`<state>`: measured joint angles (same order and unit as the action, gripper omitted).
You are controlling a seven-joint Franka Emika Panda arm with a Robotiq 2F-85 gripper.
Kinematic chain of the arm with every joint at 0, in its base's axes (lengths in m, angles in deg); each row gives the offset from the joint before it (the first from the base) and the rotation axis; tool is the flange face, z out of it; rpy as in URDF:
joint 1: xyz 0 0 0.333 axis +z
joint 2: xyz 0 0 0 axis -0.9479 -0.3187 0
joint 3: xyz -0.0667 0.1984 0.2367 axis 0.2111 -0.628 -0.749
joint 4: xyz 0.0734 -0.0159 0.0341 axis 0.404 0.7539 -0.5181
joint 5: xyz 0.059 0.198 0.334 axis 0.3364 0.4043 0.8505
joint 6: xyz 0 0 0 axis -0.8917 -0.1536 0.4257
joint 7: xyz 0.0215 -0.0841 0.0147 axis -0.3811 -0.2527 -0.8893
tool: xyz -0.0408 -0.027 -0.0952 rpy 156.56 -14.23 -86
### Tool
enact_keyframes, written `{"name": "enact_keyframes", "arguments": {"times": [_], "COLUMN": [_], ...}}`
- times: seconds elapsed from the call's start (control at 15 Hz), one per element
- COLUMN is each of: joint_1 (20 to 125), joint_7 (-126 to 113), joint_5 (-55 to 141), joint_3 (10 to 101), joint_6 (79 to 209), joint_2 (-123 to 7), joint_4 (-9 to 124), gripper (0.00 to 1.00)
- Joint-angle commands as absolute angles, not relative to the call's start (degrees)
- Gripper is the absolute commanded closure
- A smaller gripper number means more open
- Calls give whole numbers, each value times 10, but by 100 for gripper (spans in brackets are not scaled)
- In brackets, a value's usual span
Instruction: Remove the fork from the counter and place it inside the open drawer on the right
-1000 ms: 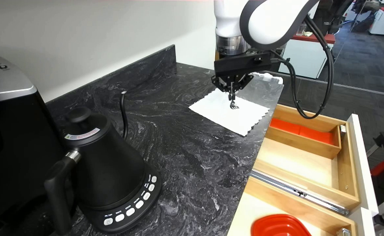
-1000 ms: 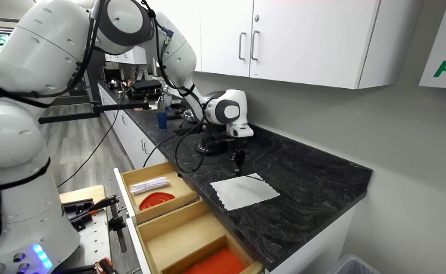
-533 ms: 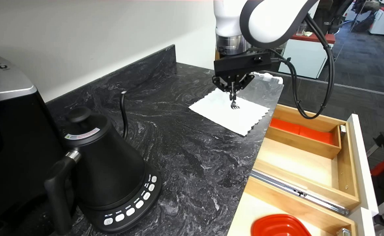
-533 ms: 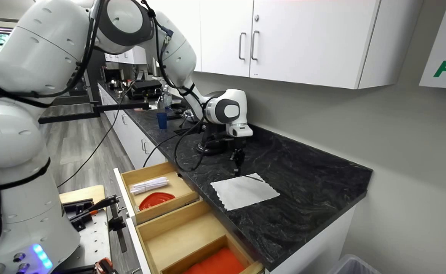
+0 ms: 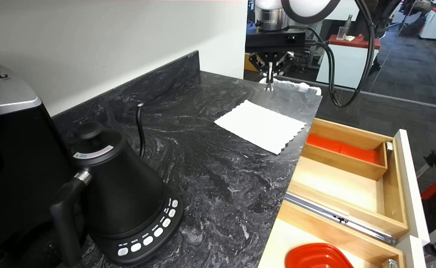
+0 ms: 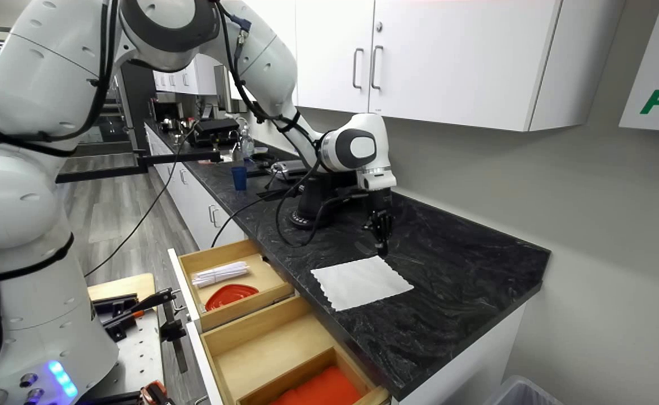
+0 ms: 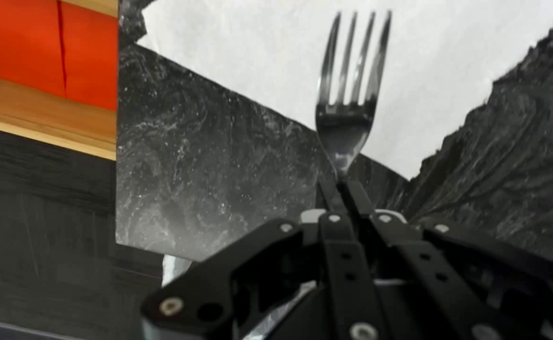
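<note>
The silver fork [image 7: 344, 123] is off the napkin, tines pointing away from my gripper in the wrist view; the tines also show in an exterior view [image 5: 269, 88]. My gripper [image 7: 342, 185] is shut on the fork's handle, whose rear part is hidden by the fingers. In both exterior views the gripper [image 5: 269, 76] [image 6: 382, 244] hangs above the dark counter [image 5: 210, 175] [image 6: 453, 281]. The fork cannot be made out where the gripper blocks it in an exterior view. The open drawer [image 5: 340, 180] [image 6: 267, 343] has an orange-red lined compartment, partly seen in the wrist view [image 7: 45, 134].
A white napkin [image 5: 260, 126] lies on the counter. A black kettle [image 5: 124, 186] stands farther along it. A second open drawer [image 6: 273, 270] beside the first holds a red dish [image 5: 318, 257] and white sticks [image 6: 219, 274]. A lined bin [image 5: 301, 87] stands past the counter's end.
My gripper has risen from the napkin with the fork held in it. It has shifted up in an exterior view and rightward in an exterior view. The napkin and drawers have not moved.
</note>
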<state>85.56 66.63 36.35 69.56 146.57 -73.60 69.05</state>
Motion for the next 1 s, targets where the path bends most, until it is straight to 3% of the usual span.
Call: {"name": "enact_keyframes", "arguments": {"times": [0.0,0.53,0.93], "joint_1": [828,776,814], "joint_7": [716,771,936], "joint_5": [349,339,261], "joint_3": [696,704,716], "joint_6": [1436,1405,1436], "joint_2": [-698,-674,-652], "joint_4": [711,715,757], "gripper": [96,96,96]}}
